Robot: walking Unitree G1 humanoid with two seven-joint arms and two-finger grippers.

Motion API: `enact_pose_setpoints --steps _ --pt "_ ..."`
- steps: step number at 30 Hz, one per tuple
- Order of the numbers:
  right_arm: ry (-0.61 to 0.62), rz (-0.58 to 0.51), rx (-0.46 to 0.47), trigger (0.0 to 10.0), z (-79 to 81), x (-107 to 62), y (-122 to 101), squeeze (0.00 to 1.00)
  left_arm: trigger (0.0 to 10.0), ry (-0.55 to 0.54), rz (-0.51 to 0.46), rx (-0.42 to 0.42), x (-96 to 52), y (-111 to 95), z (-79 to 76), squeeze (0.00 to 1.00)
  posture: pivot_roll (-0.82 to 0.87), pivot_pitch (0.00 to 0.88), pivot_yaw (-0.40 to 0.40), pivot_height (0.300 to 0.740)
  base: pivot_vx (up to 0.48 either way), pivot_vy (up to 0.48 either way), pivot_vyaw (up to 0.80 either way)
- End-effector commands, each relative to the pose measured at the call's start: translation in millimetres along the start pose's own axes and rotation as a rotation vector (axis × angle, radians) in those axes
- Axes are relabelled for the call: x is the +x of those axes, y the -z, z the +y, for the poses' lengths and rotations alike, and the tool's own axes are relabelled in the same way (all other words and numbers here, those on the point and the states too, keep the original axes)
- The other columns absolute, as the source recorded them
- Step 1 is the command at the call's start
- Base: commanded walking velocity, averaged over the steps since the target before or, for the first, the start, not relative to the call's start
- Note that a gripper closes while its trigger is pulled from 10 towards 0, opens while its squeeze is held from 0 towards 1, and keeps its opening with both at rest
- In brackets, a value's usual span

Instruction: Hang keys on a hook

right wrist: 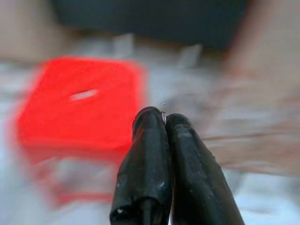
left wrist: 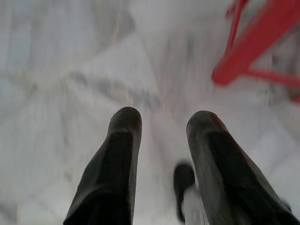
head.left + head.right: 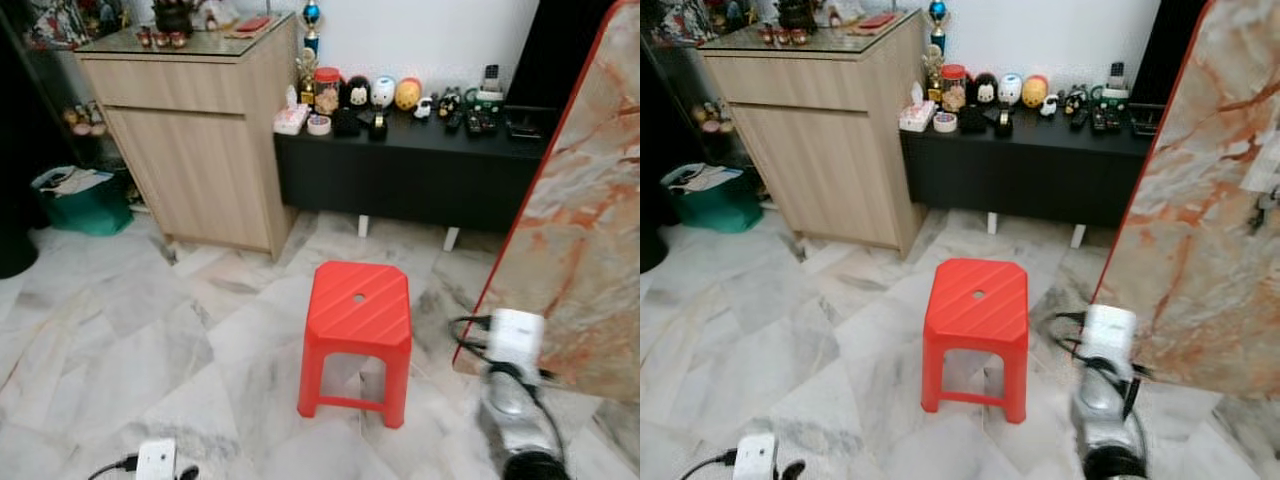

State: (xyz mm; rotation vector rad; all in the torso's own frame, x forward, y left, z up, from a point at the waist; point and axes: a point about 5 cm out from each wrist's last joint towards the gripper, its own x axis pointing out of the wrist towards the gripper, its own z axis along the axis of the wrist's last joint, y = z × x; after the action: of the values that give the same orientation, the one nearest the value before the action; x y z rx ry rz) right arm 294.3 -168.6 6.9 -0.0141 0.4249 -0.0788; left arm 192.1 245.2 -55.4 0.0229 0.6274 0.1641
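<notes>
- Two black fingers of the right gripper are pressed together, with a tiny metallic glint between the tips; whether this is the keys is unclear.
- Left gripper is spread over marble floor.
- Red plastic stool stands at frame centre, before the black low cabinet.

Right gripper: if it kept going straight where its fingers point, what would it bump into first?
Probably the red stool. The right gripper, fingers pressed together, points toward the stool's near right edge, with the marble floor below. The picture is blurred, so it might just slip past the stool's side.
</notes>
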Motion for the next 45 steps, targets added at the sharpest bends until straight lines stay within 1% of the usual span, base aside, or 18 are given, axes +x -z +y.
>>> enact_pose_setpoints --steps 1,8,10,11,14,18,19,20,25,26,29,35,37,38,39,40,41,45 --pt "-0.148 0.011 0.090 10.0 6.8 3.4 -14 0.00 10.0 0.007 -0.111 0.018 5.1 -25 7.6 0.00 0.02 0.000 0.012 0.740 0.000 0.000 0.00" --pt "-0.328 0.042 0.008 10.0 20.0 2.5 -22 0.00 10.0 0.071 -0.237 0.034 12.0 -57 1.1 0.00 0.01 0.000 0.012 0.740 0.000 0.000 0.00" --pt "-0.436 0.023 0.032 10.0 26.7 2.0 -36 0.00 10.0 0.146 -0.318 0.049 13.8 -77 -8.1 0.00 0.01 0.000 0.009 0.740 0.000 0.000 0.00" --pt "-0.436 0.023 0.032 10.0 26.7 2.0 -36 0.00 10.0 0.146 -0.318 0.049 13.8 -77 -8.1 0.00 0.01 0.000 0.009 0.740 0.000 0.000 0.00" --pt "-0.549 -0.003 0.052 10.0 34.5 -0.1 -59 0.00 10.0 0.290 -0.435 0.101 10.6 -106 -28.9 0.00 0.01 0.000 0.006 0.740 0.000 0.000 0.00" --pt "-0.598 -0.011 0.059 10.0 42.0 -5.3 -72 0.00 10.0 0.399 -0.479 0.171 5.4 -119 -43.6 0.00 0.01 0.000 0.003 0.740 0.000 0.000 0.00" --pt "-0.659 -0.027 0.080 10.0 51.4 -14.0 -84 0.00 10.0 0.493 -0.502 0.232 -0.6 -128 -54.8 0.00 0.02 0.000 0.001 0.740 0.000 0.000 0.00" --pt "-0.693 -0.037 0.090 10.0 55.7 -19.4 -89 0.00 10.0 0.525 -0.509 0.246 -3.1 -131 -58.1 0.00 0.02 0.000 0.001 0.740 0.000 0.000 0.00" --pt "-0.747 -0.043 0.106 10.0 64.0 -29.9 -98 0.00 10.0 0.576 -0.523 0.265 -8.0 -138 -63.1 0.00 0.01 0.000 0.000 0.740 0.000 0.000 0.00" --pt "-0.827 -0.011 0.123 10.0 80.7 -49.1 -107 0.00 10.0 0.670 -0.539 0.316 -19.2 -146 -75.3 0.00 0.01 0.000 -0.002 0.740 0.000 0.000 0.00" --pt "-0.828 -0.003 0.133 10.0 84.3 -55.4 -109 0.00 10.0 0.708 -0.549 0.336 -24.9 -149 -80.8 0.00 0.01 0.000 -0.004 0.740 0.000 0.000 0.00" --pt "-0.820 0.018 0.109 10.0 77.5 -63.8 -109 0.00 10.0 0.769 -0.561 0.344 -38.0 -159 -89.3 0.00 0.01 0.000 -0.007 0.740 0.000 0.000 0.00" --pt "-0.761 0.009 0.093 10.0 69.3 -57.4 -104 0.00 10.0 0.736 -0.560 0.324 -34.7 -159 -87.2 0.00 0.01 0.000 -0.007 0.740 0.000 0.000 0.00" --pt "-0.691 0.000 0.129 10.0 60.3 -49.2 -100 0.00 10.0 0.700 -0.550 0.316 -30.9 -158 -84.3 0.00 0.00 0.000 -0.008 0.740 0.000 0.000 0.00" --pt "-0.691 0.000 0.129 10.0 60.3 -49.2 -100 0.00 10.0 0.700 -0.550 0.316 -30.9 -158 -84.3 0.00 0.00 0.000 -0.008 0.740 0.000 0.000 0.00" --pt "-0.562 -0.006 0.195 10.0 43.9 -37.3 -91 0.00 10.0 0.633 -0.536 0.285 -25.5 -155 -78.8 0.00 0.01 0.000 -0.006 0.740 0.000 0.000 0.00" --pt "-0.509 -0.003 0.222 10.0 37.4 -33.5 -87 0.00 10.0 0.597 -0.530 0.261 -23.4 -154 -75.6 0.00 0.01 0.000 -0.006 0.740 0.000 0.000 0.00" --pt "-0.469 0.006 0.218 10.0 33.6 -29.5 -76 0.00 10.0 0.488 -0.513 0.191 -17.9 -151 -66.1 0.00 0.01 0.000 -0.003 0.740 0.000 0.000 0.00"
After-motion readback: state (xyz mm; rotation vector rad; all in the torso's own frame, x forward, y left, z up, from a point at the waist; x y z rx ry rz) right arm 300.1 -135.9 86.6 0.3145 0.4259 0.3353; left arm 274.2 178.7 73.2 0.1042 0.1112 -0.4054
